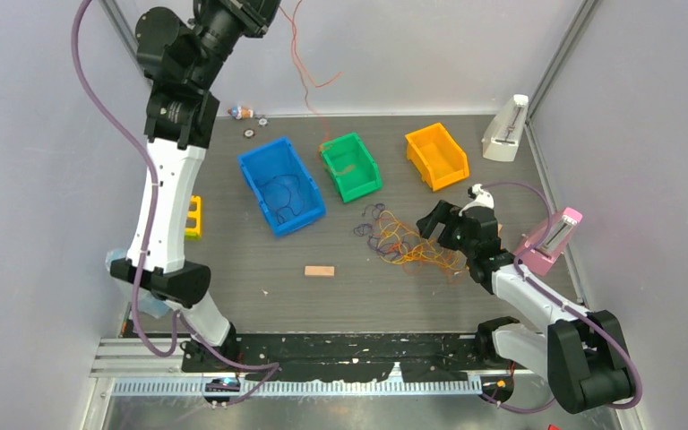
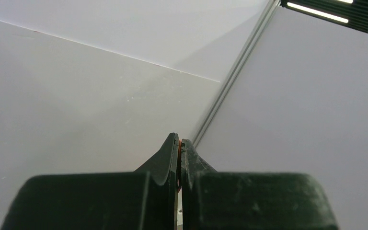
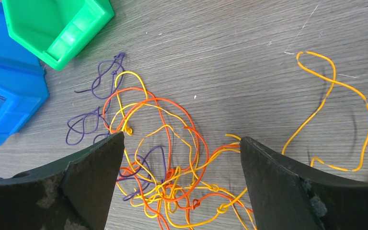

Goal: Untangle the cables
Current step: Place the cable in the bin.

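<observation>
Dark grey, wood-grained laminate forms the surface (image 1: 260, 260), matt and lightly scratched. Three open-fronted moulded plastic bins stand in a row at the far side: a blue bin (image 1: 260, 166) with dark wire loops inside, a green bin (image 1: 363, 179) with a little orange wire in it, and an orange bin (image 1: 436, 157). A small wooden block (image 1: 319, 270) lies near the middle, well apart from the bins. The cables (image 3: 172, 158) lie as a loose tangle of thin orange, yellow and purple strands on the surface just in front of the green bin, knotted in several places; purple loops (image 3: 96, 96) trail toward the bins, and one yellow loop (image 3: 335, 86) lies off to the side. The right pincer (image 3: 182, 137) hangs directly over the tangle, released, its two black fingers spread wide with strands visible between them, none gripped. The left pincer (image 2: 179, 142) is raised high against the white back wall, clenched on an orange strand (image 1: 305, 63), which hangs in a thin wavy line down to the green bin.
</observation>
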Action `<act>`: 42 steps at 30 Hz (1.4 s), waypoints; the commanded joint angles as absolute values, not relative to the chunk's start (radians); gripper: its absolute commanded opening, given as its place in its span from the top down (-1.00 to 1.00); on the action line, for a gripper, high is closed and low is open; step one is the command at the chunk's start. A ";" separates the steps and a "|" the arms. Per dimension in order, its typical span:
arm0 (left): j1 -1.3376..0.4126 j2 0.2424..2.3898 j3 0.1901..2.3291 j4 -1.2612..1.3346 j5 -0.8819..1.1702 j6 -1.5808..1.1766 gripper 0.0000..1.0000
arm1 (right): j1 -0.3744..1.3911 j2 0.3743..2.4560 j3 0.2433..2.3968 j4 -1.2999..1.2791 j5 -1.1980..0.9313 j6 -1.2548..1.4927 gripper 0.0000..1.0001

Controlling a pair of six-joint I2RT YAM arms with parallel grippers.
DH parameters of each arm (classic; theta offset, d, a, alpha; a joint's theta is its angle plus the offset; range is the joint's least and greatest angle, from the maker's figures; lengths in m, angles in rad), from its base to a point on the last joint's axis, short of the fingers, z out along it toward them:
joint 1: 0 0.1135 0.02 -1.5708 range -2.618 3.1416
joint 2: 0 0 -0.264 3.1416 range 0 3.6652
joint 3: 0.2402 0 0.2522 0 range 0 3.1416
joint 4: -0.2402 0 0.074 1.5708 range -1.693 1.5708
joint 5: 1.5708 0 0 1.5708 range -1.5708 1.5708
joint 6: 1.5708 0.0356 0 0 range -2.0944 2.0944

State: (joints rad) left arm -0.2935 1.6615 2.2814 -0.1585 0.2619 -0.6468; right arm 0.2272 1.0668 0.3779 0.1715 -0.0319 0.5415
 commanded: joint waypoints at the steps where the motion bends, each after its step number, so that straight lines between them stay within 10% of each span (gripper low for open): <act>1: -0.293 1.734 2.371 -0.023 0.308 -0.738 1.00 | 0.227 1.043 0.397 0.228 -0.046 0.519 -0.91; 21: -0.302 1.889 1.968 0.256 0.423 -0.858 1.00 | 0.226 1.033 0.391 0.241 -0.053 0.517 -0.90; 42: -0.350 1.995 2.296 0.125 0.431 -0.829 1.00 | 0.227 1.048 0.390 0.256 -0.072 0.521 -0.90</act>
